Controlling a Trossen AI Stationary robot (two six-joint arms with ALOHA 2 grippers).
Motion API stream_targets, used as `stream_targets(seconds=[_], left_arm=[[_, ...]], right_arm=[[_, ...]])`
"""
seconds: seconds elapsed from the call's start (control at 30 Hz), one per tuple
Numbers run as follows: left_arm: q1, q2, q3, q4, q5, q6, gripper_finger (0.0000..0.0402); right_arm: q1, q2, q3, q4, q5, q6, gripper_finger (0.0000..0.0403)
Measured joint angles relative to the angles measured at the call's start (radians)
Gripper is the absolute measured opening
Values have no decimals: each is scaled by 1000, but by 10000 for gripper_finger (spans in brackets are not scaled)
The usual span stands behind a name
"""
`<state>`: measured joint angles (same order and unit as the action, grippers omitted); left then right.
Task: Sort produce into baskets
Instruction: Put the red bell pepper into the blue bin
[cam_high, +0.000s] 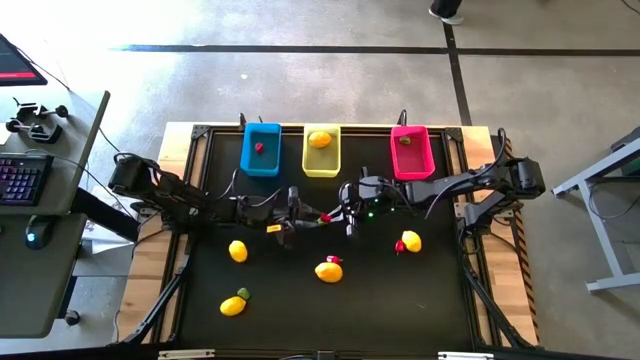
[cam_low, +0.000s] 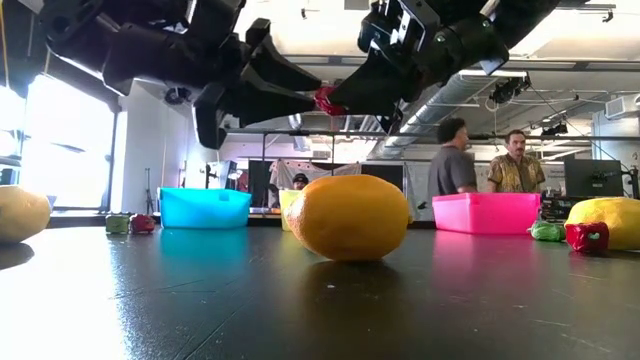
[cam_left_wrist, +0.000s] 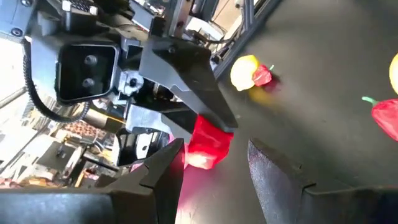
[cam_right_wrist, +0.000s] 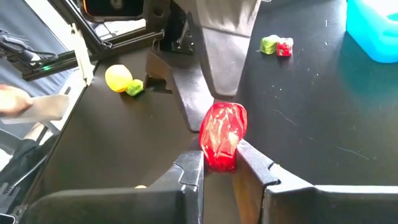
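right tool (cam_right_wrist: 219, 167) clenched on red piece (cam_right_wrist: 222, 134); left tool (cam_left_wrist: 217, 168) released, beside it

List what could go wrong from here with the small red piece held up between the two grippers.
1. The small red berry-like piece is pinched in the right gripper above the black table. The open left gripper has its fingers around it; releasing early may drop it.
2. Both grippers meet closely in mid-air; fingers might collide.
3. A dropped piece could roll toward the yellow lemon-shaped fruit, far from the blue rectangular plastic basket.
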<state>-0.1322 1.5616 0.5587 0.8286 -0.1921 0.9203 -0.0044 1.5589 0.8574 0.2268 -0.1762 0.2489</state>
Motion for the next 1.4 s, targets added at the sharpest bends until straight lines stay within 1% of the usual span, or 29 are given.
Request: stream_targets(seconds=[0.33, 0.43, 0.53, 0.93, 1.03, 1.13, 1.23, 1.4], left_arm=[[0, 0, 24, -25, -2, 16, 165], [0, 0, 34, -52, -1, 16, 159], [0, 0, 42, -82, 0, 16, 142], [-2, 0, 46, -82, 7, 17, 62], [-2, 0, 46, -85, 9, 20, 51], [-6, -1, 46, -92, 25, 20, 46], [-18, -1, 46, -101, 17, 32, 45], [-27, 1, 46, -111, -27, 33, 44]], right_arm=[[0, 0, 0, 3, -15, -7, 42], [0, 0, 0, 4, -17, -7, 42], [0, 0, 0, 5, -18, -7, 42], [1, 1, 0, 9, -35, -40, 45], [11, 1, -1, 13, -21, -103, 64], [32, 1, -2, 17, 37, -146, 93], [47, 1, -2, 24, 86, -154, 126], [52, -1, -2, 25, 160, -155, 172]])
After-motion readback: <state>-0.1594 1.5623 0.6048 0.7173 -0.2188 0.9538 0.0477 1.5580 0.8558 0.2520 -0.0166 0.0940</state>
